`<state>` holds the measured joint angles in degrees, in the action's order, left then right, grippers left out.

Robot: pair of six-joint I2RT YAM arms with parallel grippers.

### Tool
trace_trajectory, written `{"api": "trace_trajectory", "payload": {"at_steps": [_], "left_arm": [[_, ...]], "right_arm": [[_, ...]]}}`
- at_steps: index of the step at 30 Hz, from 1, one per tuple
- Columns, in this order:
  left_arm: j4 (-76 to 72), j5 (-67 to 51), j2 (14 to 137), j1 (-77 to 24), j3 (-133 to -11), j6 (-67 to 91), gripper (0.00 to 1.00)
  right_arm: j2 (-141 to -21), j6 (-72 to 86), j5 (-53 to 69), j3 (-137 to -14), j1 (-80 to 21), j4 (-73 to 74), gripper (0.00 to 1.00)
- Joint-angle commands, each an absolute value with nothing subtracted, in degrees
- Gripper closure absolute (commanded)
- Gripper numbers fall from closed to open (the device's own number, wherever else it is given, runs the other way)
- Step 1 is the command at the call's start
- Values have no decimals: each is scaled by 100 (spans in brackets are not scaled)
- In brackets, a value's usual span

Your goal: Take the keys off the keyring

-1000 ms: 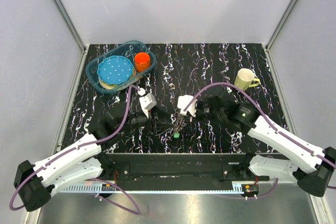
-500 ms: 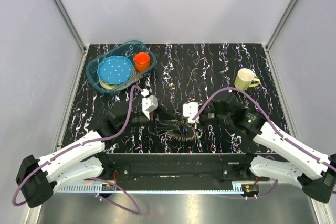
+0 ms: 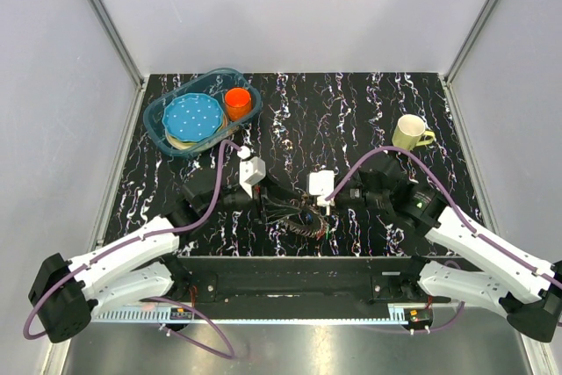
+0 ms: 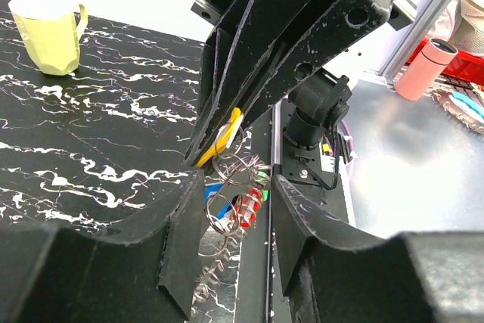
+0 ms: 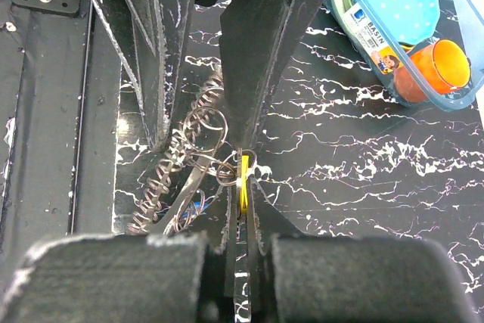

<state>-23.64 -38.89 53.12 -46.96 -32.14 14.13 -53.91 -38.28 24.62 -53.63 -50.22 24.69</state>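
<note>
The keys (image 3: 303, 224) hang in a fanned silvery bunch over the black marbled table near its front edge, between both grippers. My right gripper (image 3: 311, 210) is shut on a flat yellow piece (image 5: 243, 179) that hangs on the linked wire rings; in the right wrist view its tips (image 5: 243, 175) pinch it edge-on. The keyring loops (image 5: 208, 122) and the coiled cord (image 5: 162, 187) lie just left of it. My left gripper (image 4: 236, 187) is open and straddles the rings (image 4: 227, 164), a red-and-white piece (image 4: 249, 206) and a blue piece (image 4: 214, 187). In the top view it (image 3: 274, 206) sits left of the bunch.
A clear tub (image 3: 172, 140) at the back left holds a blue dotted plate (image 3: 192, 117) and an orange cup (image 3: 237, 101). A pale yellow mug (image 3: 410, 132) stands at the right. The black front rail (image 3: 290, 274) runs just in front of the bunch.
The right gripper has moved slightly, and the bunch, which hung bunched up, now hangs spread out. The left gripper has shifted slightly right, towards the bunch.
</note>
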Motion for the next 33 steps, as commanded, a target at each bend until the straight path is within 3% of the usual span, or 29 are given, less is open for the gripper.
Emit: {"api": "trace_trajectory", "payload": {"at_steps": [1, 11, 33], "left_arm": [[-2480, -3736, 5309, -4772, -3542, 1187, 58], [-1451, -3059, 4825, -4834, -3735, 624, 57], [-888, -1609, 5072, -5695, -4140, 281, 60]], "right_arm": [[-5344, -3639, 2417, -5511, -5019, 1951, 100], [-5370, -3428, 2224, -5590, -5019, 1969, 100], [-5555, -2918, 1916, -5871, -5018, 2100, 100]]}}
